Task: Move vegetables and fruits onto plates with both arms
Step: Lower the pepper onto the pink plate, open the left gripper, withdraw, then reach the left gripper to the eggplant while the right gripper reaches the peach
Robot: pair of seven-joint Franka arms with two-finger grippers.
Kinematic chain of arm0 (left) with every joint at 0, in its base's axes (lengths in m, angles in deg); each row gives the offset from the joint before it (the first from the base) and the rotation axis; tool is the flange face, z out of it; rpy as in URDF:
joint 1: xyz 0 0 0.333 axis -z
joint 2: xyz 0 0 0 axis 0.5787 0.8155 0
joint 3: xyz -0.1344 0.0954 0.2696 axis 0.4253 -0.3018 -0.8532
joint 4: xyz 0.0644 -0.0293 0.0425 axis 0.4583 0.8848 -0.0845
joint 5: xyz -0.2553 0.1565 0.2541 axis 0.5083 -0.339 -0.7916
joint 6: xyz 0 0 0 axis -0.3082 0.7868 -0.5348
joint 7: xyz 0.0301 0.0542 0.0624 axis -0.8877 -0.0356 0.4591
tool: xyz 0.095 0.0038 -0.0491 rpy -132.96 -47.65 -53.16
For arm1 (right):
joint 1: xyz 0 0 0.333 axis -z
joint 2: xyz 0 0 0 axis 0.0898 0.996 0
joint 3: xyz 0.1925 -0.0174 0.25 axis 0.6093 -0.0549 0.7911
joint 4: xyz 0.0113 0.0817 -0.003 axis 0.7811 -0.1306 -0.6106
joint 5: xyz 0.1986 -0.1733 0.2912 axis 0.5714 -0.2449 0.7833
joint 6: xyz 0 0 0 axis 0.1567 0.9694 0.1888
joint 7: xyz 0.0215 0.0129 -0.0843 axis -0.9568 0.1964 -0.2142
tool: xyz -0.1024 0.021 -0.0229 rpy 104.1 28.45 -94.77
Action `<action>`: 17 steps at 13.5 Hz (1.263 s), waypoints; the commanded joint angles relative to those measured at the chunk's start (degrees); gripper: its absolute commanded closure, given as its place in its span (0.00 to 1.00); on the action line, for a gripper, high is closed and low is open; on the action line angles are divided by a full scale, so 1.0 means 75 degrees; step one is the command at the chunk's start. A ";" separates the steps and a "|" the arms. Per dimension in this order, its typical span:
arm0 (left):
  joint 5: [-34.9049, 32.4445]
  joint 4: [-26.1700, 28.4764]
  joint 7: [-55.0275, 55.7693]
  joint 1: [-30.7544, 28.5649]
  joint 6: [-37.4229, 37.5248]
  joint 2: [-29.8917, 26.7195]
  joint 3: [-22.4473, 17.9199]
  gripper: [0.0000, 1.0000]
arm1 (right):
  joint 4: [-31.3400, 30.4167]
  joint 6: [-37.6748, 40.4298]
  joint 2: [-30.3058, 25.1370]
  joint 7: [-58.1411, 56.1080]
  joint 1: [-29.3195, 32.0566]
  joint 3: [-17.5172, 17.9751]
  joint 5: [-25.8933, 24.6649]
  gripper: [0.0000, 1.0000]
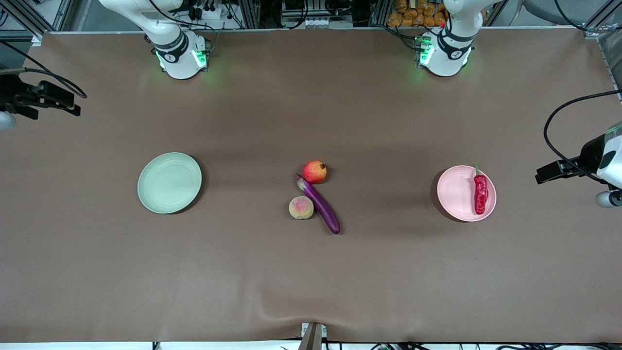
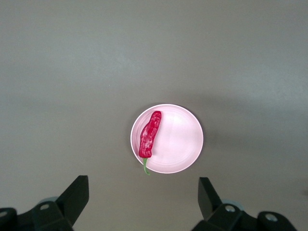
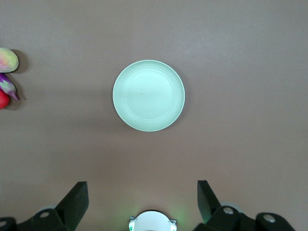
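The pale pink plate point(image 1: 457, 194) lies toward the left arm's end of the table, and the red chili pepper point(image 1: 480, 194) lies on it. The pale green plate point(image 1: 169, 183) lies toward the right arm's end and holds nothing. Between the plates lie the pomegranate-like fruit point(image 1: 315, 171), the purple eggplant point(image 1: 319, 204) and the peach point(image 1: 301, 207), close together. My left gripper point(image 2: 142, 202) is open and empty, high above the table, looking down on the pink plate point(image 2: 175, 139) and chili point(image 2: 150, 134). My right gripper point(image 3: 142, 202) is open and empty, high over the green plate point(image 3: 149, 95).
The brown table cloth point(image 1: 311, 272) is bare around the plates. The arms' green-lit bases point(image 1: 182, 56) stand along the edge farthest from the front camera. The right wrist view also shows the peach point(image 3: 7, 59) and eggplant tip point(image 3: 8, 85) at its edge.
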 commanded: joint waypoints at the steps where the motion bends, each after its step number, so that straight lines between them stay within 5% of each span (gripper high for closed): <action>1: -0.0022 -0.0146 0.0044 -0.0013 0.0144 0.0061 0.0169 0.00 | 0.0107 0.0016 0.0208 -0.0033 0.0078 0.0024 -0.0024 0.00; 4: -0.0010 -0.0158 0.0183 0.0162 0.0063 0.0236 0.0648 0.00 | 0.0119 -0.0043 0.0877 -0.0033 0.0043 0.0036 -0.0024 0.00; 9: -0.0057 -0.0310 0.2768 0.1741 -0.1388 0.1277 0.0603 0.00 | 0.0119 -0.1446 0.1825 0.0433 -0.0611 0.0060 0.0105 0.00; 14: -0.0092 -0.0475 0.6130 0.3137 -0.2467 0.2216 0.0510 0.00 | 0.0119 -0.3577 0.2974 0.3840 -0.1584 0.0060 0.1134 0.00; 17: -0.0337 -0.0439 0.7399 0.4249 -0.2656 0.2591 -0.0121 0.00 | 0.0165 -0.4891 0.3571 0.5517 -0.2171 0.0071 0.1300 0.00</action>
